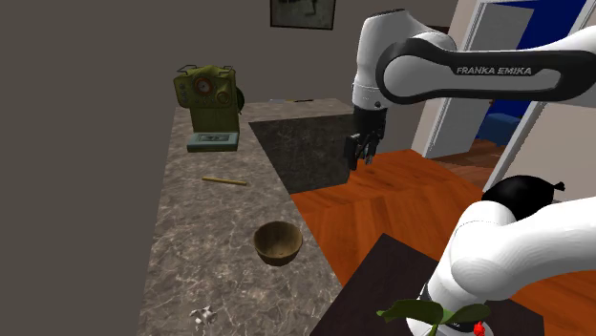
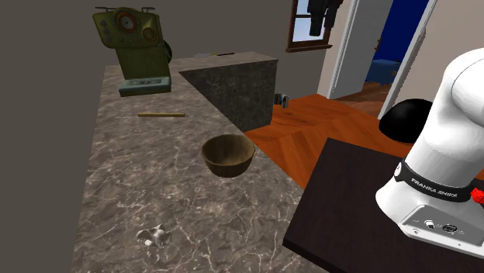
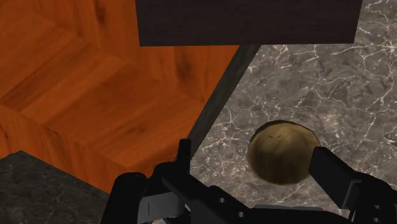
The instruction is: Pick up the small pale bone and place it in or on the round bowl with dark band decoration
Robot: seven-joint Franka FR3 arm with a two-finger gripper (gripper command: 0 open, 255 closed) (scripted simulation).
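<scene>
As the small pale bone (image 1: pixel 203 314) lies loose on the counter (image 1: pixel 191 229), progress: nothing done — reach, grasp, carry and placing all remain.
bone: knobbly, whitish, at the counter's near end, well apart from the bowl (image 1: pixel 278 242).
bowl: round, brown, wood-grained hollow, empty.
gripper (image 1: pixel 362 153): black fingers spread, clasping nothing — raised high near the counter's right edge.
counter: grey veined stone.

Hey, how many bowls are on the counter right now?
1. The brown bowl sits near the counter's floor-side edge, between the thin stick and the small pale bone. The green machine could hide something behind it.
</scene>
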